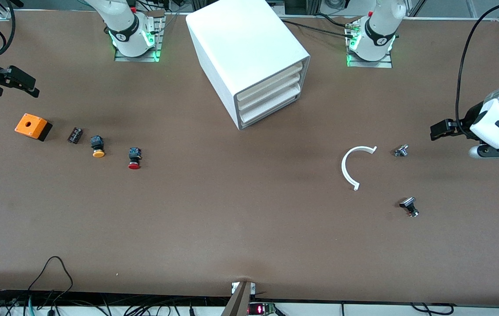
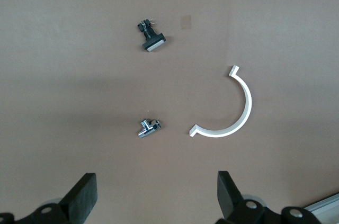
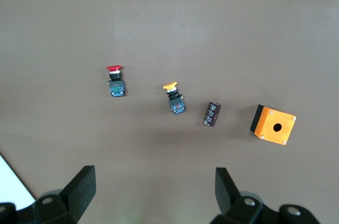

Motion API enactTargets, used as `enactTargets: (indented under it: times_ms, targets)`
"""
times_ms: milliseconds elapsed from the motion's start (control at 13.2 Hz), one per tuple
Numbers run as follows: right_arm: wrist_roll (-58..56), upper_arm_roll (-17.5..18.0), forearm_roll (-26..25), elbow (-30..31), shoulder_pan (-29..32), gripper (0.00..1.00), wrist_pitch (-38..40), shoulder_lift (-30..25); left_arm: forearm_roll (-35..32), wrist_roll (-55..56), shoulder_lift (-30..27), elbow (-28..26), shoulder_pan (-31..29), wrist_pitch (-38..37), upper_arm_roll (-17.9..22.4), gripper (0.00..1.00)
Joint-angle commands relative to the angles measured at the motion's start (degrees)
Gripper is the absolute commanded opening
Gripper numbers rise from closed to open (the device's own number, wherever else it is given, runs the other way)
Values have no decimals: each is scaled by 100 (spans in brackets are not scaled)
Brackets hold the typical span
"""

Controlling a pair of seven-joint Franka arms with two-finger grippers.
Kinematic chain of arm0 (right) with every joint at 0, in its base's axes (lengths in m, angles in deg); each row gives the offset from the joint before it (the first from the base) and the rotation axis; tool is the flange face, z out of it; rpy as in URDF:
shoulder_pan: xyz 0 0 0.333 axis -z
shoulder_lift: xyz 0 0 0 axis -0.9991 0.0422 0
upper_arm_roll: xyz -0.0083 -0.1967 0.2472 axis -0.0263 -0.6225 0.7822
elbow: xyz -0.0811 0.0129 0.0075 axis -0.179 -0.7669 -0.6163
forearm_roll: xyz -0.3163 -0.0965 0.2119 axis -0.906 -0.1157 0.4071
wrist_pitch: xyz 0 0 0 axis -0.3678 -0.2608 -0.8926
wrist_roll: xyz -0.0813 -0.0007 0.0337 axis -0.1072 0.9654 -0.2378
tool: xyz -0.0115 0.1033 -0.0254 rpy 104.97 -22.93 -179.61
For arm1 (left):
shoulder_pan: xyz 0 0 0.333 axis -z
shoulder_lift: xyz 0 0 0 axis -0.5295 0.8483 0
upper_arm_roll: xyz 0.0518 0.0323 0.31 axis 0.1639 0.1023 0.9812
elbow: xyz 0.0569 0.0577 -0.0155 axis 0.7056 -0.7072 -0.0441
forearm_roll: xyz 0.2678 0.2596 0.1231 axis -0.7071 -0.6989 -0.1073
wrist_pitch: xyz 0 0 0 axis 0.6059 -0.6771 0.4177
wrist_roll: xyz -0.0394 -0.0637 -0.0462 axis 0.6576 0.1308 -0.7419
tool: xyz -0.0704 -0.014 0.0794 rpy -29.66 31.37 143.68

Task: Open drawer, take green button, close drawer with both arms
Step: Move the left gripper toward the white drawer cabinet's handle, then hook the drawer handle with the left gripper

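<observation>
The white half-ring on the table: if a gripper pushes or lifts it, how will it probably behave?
The half-ring looks thin and lies flat on the table, so it would likely slide or spin rather than roll. It seems light plastic and probably stiff, though the open arc might flex. Its low profile may make it hard to pinch from above.

Toward the right arm's end of the brown surface (image 1: pixel 232 228), an orange box with a round hole (image 1: pixel 33 126), a small black component (image 1: pixel 75 134), a yellow-capped push button (image 1: pixel 98 146) and a red-capped push button (image 1: pixel 134 158) are laid in a row. Toward the left arm's end, a white curved plastic strip (image 1: pixel 349 169) is seen, with a small chrome fitting (image 1: pixel 401 151) beside it and a black-headed metal part (image 1: pixel 409 206) nearer the front edge.
</observation>
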Motion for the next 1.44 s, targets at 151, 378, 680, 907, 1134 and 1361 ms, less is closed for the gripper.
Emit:
enactTargets:
  times_ms: [151,378,680,907,1134,1361]
  targets:
    - [92,2,-3,-130,26,100,56,118,291,102,320,167,24,-110,-11,100]
    - [83,-33,-3,-148,44,100,47,171,614,129,478,114,33,-102,-55,100]
    - [65,-25,5,-587,44,100,126,417,1492,129,960,88,138,-84,-133,100]
    - [83,19,-20,-622,0,100,82,671,1925,129,1347,79,138,-14,-475,100]
    - [65,37,-12,-930,-26,100,117,1084,2810,50,1568,-630,392,521,-555,100]
    - [83,11,84,-939,-105,100,3,1182,3742,33,1813,-1124,586,575,-950,100]
